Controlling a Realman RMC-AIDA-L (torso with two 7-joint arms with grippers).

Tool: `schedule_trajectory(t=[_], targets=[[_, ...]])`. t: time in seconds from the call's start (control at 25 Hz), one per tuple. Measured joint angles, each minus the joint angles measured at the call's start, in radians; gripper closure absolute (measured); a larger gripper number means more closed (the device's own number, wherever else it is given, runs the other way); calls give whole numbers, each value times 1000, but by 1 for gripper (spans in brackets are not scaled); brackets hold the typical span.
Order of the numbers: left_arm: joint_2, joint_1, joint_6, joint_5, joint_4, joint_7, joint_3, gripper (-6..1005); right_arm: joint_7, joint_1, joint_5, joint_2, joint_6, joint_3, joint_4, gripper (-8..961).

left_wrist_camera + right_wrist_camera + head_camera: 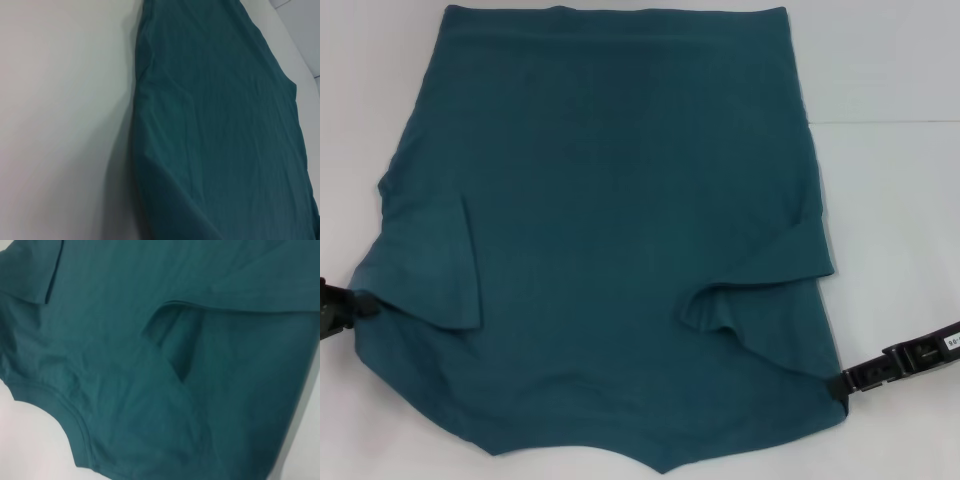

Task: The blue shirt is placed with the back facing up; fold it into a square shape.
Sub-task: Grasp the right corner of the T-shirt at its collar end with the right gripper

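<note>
The blue shirt (620, 230) lies flat on the white table, plain side up, its hem at the far edge and its neckline (660, 466) nearest me. Both sleeves are folded inward over the body. My left gripper (362, 302) is at the shirt's left edge, shut on a corner of cloth that is drawn to a point. My right gripper (838, 383) is at the lower right edge, part open at the fabric there. The left wrist view shows the shirt (225, 125) lying lengthwise. The right wrist view shows the shirt (150, 340) with its folded sleeve and its collar band (65, 410).
The white table (890, 200) shows on both sides of the shirt. A thin seam line (880, 122) crosses the table at the right.
</note>
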Motion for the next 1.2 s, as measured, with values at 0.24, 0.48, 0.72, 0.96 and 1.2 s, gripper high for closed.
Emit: schedule_trajectory(t=[0.24,0.48,0.72,0.96,1.2], targets=[[-2,-2,-4,0,-2,0,0,985,16,7,0,6,21,-7,6,322],[-3,-1,-12,0,-10,0,0,985,21,11,0,9,41,-19,6,326],[-2,0,-20,0,-12,0,0,985,22,17,0,20,56,-30,7,330],[-1,1,-24,0,-12,0,0,985,29,31,1,34,59,-52,9,333],[-1,-1,-30,0,-12,0,0,985,39,50,1,50,56,-74,10,337]])
